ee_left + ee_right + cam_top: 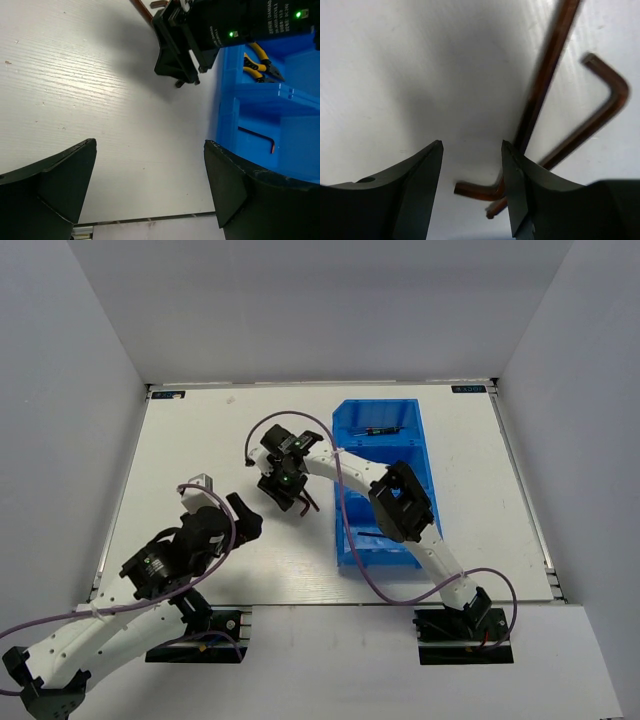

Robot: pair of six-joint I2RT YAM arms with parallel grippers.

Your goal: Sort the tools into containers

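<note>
Two dark brownish hex keys [540,90] [600,110] lie crossed on the white table. My right gripper [472,150] is open low over them, and the short leg of one key lies between its fingers. In the top view the right gripper [288,498] is left of the blue bins [345,540]. My left gripper [150,145] is open and empty over bare table, near the bins [227,115]; it also shows in the top view [250,520]. Yellow-handled pliers [257,60] lie in the middle compartment, a hex key [257,137] in the near one, and a screwdriver [380,430] in the far one.
The right arm [400,500] stretches over the bins and hides much of the middle compartment. Grey walls enclose the table on three sides. The table's near edge [150,219] shows just behind my left fingers.
</note>
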